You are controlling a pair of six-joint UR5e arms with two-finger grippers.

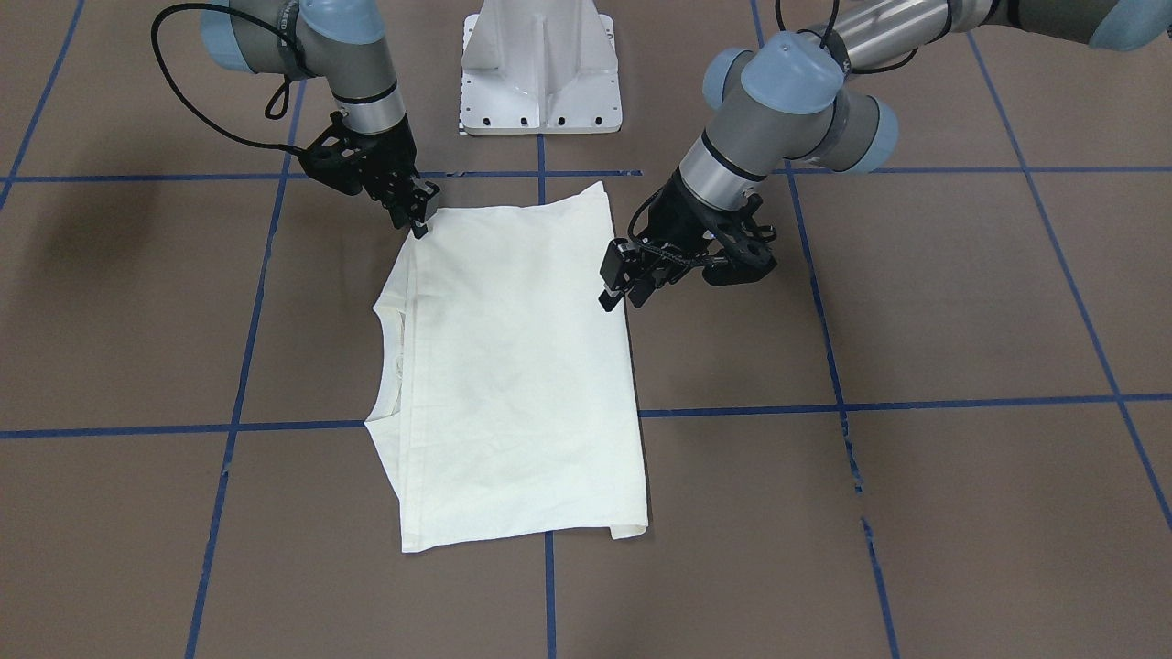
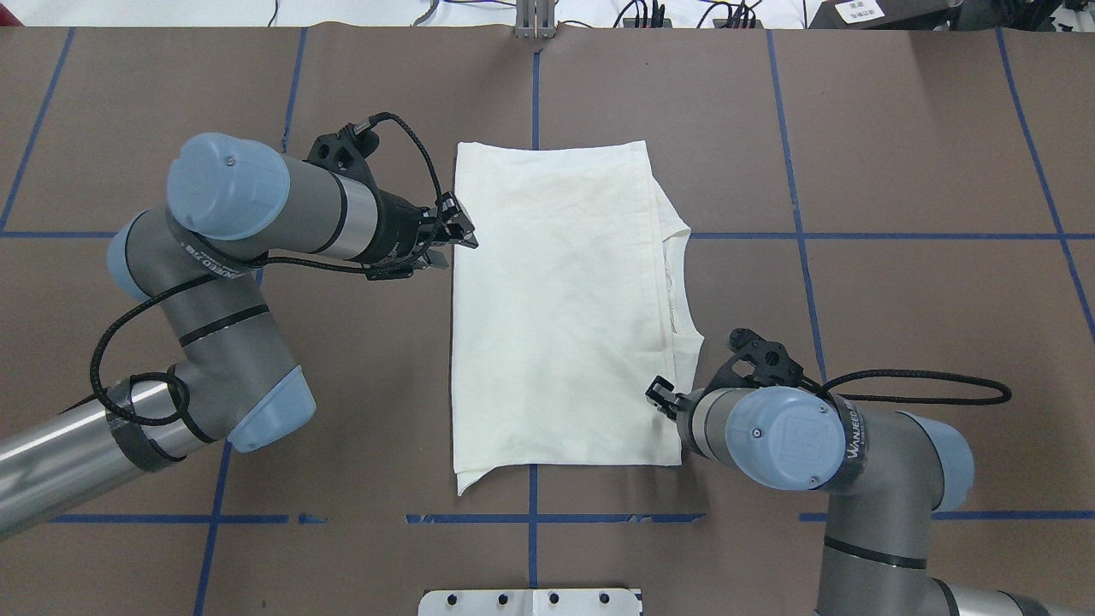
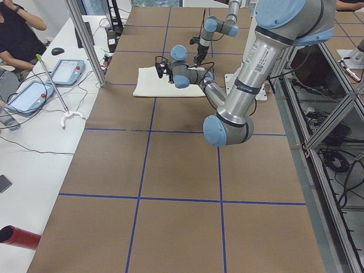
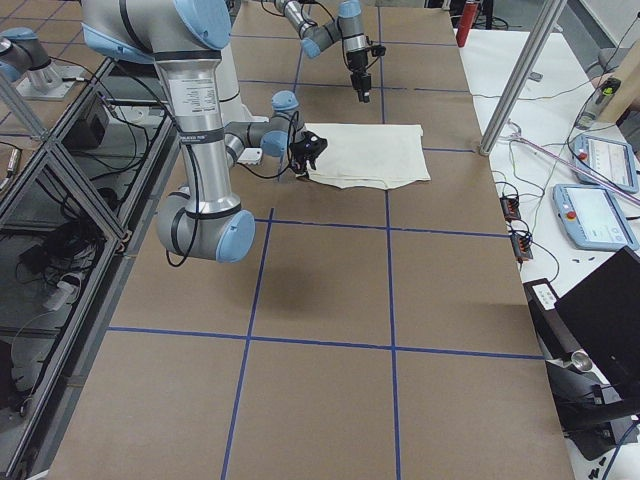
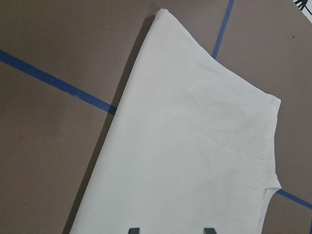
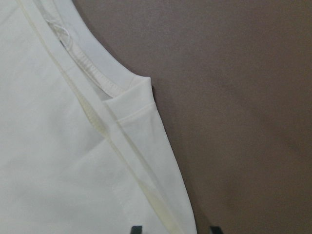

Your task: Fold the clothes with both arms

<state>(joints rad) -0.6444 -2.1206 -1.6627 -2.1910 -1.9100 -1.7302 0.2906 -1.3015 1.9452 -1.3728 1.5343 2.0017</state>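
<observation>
The folded cream shirt (image 2: 556, 299) lies plain side up on the surface (image 2: 898, 171). The left gripper (image 2: 458, 235) is at the edge opposite the collar (image 2: 676, 282) and the right gripper (image 2: 657, 395) is near the collar. The fingers (image 5: 134, 230) of both are released. The right arm (image 2: 796, 436) has a band reading "WANJEED".

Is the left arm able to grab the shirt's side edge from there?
Probably yes. The left gripper hovers open right at the shirt edge, with nothing in between.

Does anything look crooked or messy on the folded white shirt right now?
Slightly: the cream-white folded shirt has one corner, on the robot's near left side, poking past its straight edge. Nothing else stands out.
</observation>
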